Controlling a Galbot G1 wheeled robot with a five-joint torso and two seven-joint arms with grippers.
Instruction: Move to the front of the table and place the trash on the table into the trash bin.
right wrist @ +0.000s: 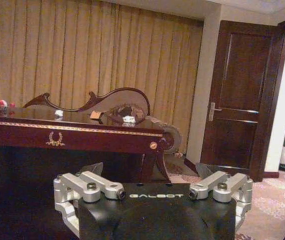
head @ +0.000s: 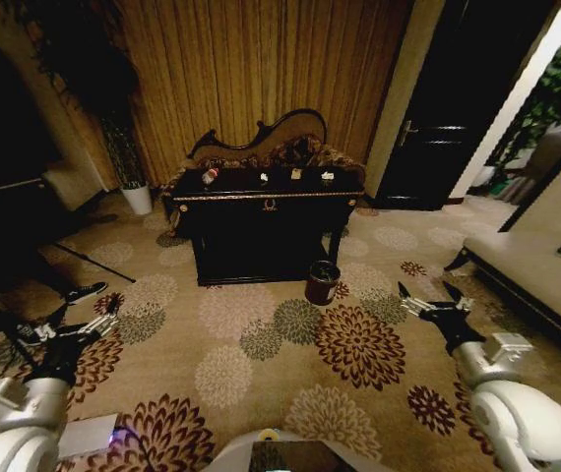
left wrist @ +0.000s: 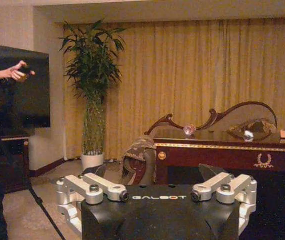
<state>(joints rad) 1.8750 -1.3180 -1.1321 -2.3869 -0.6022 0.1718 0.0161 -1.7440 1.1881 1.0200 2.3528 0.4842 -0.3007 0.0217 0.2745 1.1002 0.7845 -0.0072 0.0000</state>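
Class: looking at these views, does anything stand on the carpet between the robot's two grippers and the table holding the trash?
Only the trash bin does: otherwise bare carpet lies between the left gripper, the right gripper and the table. The trash bin stands at its front right.

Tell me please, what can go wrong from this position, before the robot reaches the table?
1. The trash bin stands on the carpet in front of the table, toward its right; driving ahead could knock it over.
2. The bottle lies on its side, so it may roll away when touched.
3. Both the left pincer and the right pincer are far from the table, and the trash pieces are small.
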